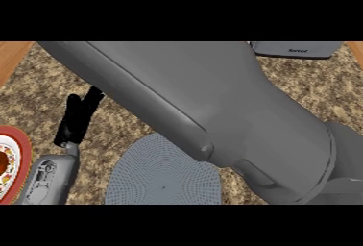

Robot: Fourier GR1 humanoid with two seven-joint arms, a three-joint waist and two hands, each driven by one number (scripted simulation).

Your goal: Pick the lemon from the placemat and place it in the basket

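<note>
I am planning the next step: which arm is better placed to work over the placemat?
Probably the right: the right forearm stretches across above the placemat, while the left hand rests open off to its side.

The worktop [42, 96] looks like speckled brown stone with a rough, grainy pattern and a smooth wooden strip [13, 55] along its left edge. On it lies a grey placemat [159, 178] of finely woven, matt cloth-like texture; across and above the placemat a large grey forearm [212, 105] looks like smooth, matt plastic or painted metal. To the left of the placemat the left robot hand [74, 120] is matt black, and beyond it a plate [14, 168] has a glossy red rim.
</note>
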